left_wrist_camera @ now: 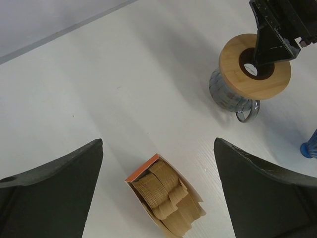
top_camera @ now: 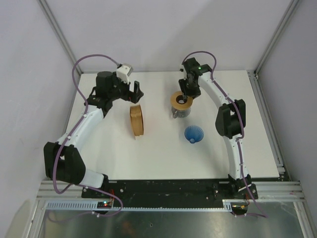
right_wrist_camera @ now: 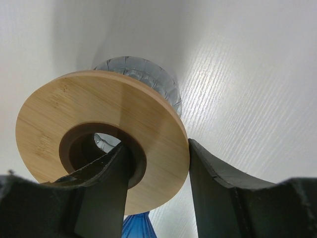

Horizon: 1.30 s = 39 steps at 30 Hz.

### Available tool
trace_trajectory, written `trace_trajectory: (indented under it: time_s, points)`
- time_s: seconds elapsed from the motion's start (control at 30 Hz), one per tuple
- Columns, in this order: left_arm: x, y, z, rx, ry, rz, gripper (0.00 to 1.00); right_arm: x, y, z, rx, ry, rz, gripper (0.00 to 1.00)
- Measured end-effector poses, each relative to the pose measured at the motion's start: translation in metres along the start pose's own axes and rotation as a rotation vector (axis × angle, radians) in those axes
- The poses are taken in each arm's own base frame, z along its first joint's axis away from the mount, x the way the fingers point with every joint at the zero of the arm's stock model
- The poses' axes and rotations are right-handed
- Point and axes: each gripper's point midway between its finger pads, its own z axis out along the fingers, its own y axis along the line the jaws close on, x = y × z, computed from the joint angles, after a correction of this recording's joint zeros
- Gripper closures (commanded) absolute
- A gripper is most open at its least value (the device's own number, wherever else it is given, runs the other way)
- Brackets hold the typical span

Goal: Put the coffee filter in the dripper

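Lab test cell: aluminium frame (top_camera: 276, 35), white walls (top_camera: 163, 29).

The blue ribbed dripper (top_camera: 193, 134) sits on the table (top_camera: 158, 153), apart from its wooden collar (right_wrist_camera: 99, 106).

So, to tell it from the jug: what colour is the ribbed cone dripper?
Translucent blue. The dripper shows best in the top external view.

The wooden ring (right_wrist_camera: 44, 119) looked smooth, matt bamboo; the jug (right_wrist_camera: 143, 74) beneath it ribbed glossy glass; the dripper (top_camera: 193, 133) near it translucent blue plastic.
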Motion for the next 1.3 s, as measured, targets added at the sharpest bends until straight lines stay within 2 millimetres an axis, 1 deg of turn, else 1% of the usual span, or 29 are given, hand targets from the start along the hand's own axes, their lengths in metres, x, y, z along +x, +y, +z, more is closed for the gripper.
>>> trace_trajectory:
  time_s: [0.13,0.23,0.43,0.57,0.67,0.77,0.87,0.93,1.0,1.03,1.1,1.13,1.2,1.27,1.3]
  points:
    - [0.0,0.0,0.0,0.0,0.0,0.003,0.01,0.0,-0.001,0.002,-0.005,-0.002,0.003,0.38]
    - [0.0,0.0,0.0,0.0,0.0,0.003,0.01,0.0,-0.001,0.003,-0.006,-0.001,-0.002,0.3]
    - [0.0,0.0,0.0,0.002,0.0,0.004,0.01,0.0,-0.002,0.003,-0.005,-0.001,-0.01,0.24]
    - [0.0,-0.001,0.0,0.006,0.0,0.005,0.01,-0.001,-0.003,0.003,-0.005,-0.006,-0.012,0.15]
    - [0.0,-0.002,0.0,0.009,0.0,0.005,0.01,-0.003,-0.003,0.001,-0.005,-0.015,-0.012,0.05]
    - [0.002,-0.004,0.002,0.02,0.005,0.005,0.02,-0.008,-0.003,-0.006,-0.007,-0.039,-0.016,0.01]
    - [0.006,-0.009,0.006,0.035,0.016,0.005,0.02,-0.017,-0.003,-0.018,-0.009,-0.079,-0.018,0.01]
    - [0.007,-0.012,0.008,0.046,0.021,0.007,0.02,-0.025,-0.002,-0.03,-0.011,-0.119,-0.019,0.01]
    - [0.008,-0.015,0.01,0.054,0.024,0.009,0.02,-0.035,-0.002,-0.047,-0.007,-0.177,-0.021,0.01]
    - [0.008,-0.017,0.01,0.056,0.025,0.01,0.02,-0.039,-0.003,-0.06,-0.005,-0.219,-0.02,0.01]
    - [0.008,-0.018,0.01,0.06,0.025,0.01,0.02,-0.044,-0.004,-0.074,-0.001,-0.271,-0.02,0.01]
    - [0.008,-0.018,0.01,0.061,0.024,0.011,0.02,-0.043,-0.004,-0.084,0.002,-0.302,-0.019,0.01]
    - [0.008,-0.019,0.01,0.063,0.025,0.01,0.02,-0.034,-0.007,-0.107,0.005,-0.363,-0.017,0.01]
    - [0.008,-0.02,0.011,0.068,0.026,0.01,0.02,-0.022,-0.008,-0.128,0.001,-0.424,-0.017,0.01]
    - [0.008,-0.021,0.011,0.07,0.026,0.01,0.02,-0.013,-0.008,-0.138,-0.001,-0.448,-0.017,0.02]
